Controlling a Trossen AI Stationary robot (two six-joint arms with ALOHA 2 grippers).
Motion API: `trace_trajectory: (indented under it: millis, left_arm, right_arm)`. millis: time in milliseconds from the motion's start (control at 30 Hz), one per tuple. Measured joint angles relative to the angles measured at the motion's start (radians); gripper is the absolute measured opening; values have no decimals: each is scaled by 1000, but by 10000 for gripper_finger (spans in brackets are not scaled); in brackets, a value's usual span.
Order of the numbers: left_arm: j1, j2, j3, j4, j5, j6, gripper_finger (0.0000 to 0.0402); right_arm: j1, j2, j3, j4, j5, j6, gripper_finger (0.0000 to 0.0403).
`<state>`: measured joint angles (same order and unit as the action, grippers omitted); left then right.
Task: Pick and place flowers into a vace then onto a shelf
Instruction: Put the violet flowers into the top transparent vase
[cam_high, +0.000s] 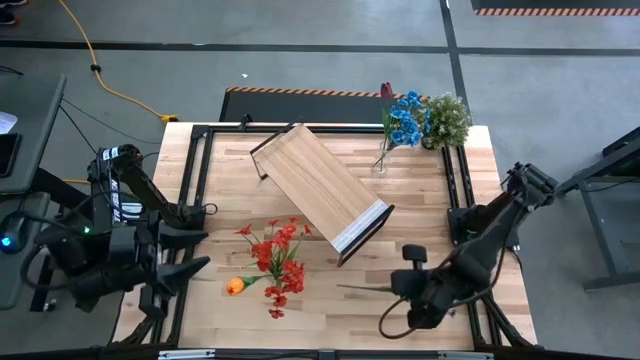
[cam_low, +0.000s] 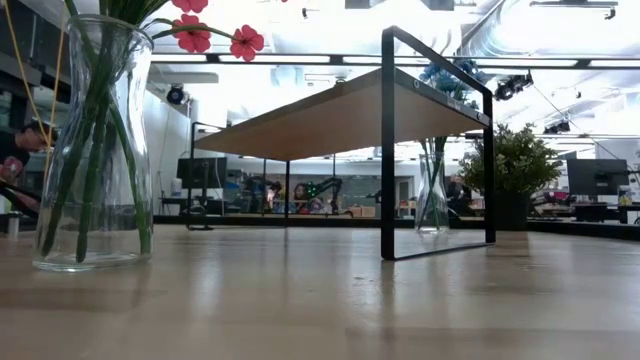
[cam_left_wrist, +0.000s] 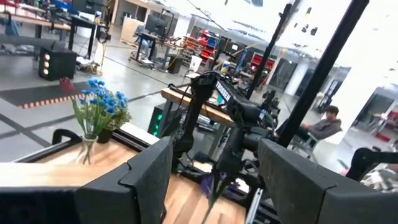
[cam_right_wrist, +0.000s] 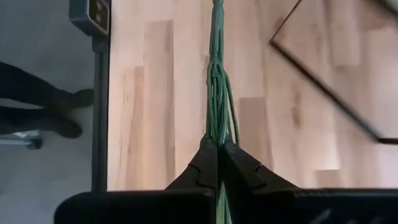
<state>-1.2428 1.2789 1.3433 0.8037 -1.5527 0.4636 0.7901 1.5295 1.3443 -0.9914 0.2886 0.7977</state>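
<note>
1. While the high view lays out the whole table (cam_high: 420, 300), only the right wrist view shows the right gripper (cam_right_wrist: 217, 152) up close: its jaws are pressed together on a bundle of thin green stems (cam_right_wrist: 217, 93) that runs out over the planks.
2. From above, that same right gripper (cam_high: 398, 287) sits at the table's front right, a thin stalk poking out of it toward the table's middle.
3. The left gripper (cam_high: 205, 237) hangs at the front left, jaws spread, nothing between them; its own wrist view shows the two dark fingers (cam_left_wrist: 146, 177) apart.
4. The low view alone shows a clear glass vase (cam_low: 95, 150) close by with green stalks and red blooms in it.
5. Flowers with red blooms and one orange bloom show in front of the shelf (cam_high: 322, 190), which stands skewed across the middle.
6. A second vase with blue flowers (cam_high: 405, 120) stands at the far right, just beside a bushy potted plant (cam_high: 447, 118).
</note>
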Motion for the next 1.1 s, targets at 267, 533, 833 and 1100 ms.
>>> trace_trajectory:
  millis: [267, 533, 833, 1100]
  left_arm:
    - [0, 0, 60, 5, -3, 2, 271]
    - [69, 2, 157, -67, -22, 3, 271]
    - [157, 2, 182, -71, -20, -51, 271]
    - [164, 11, 182, -72, -20, -121, 271]
  right_arm:
    - [1, 1, 233, -255, 128, -60, 1]
    - [-20, 49, 432, -510, 277, -122, 0]
    - [-88, 114, 577, -578, 431, -309, 0]
    - [-153, 115, 615, -574, 551, -487, 0]
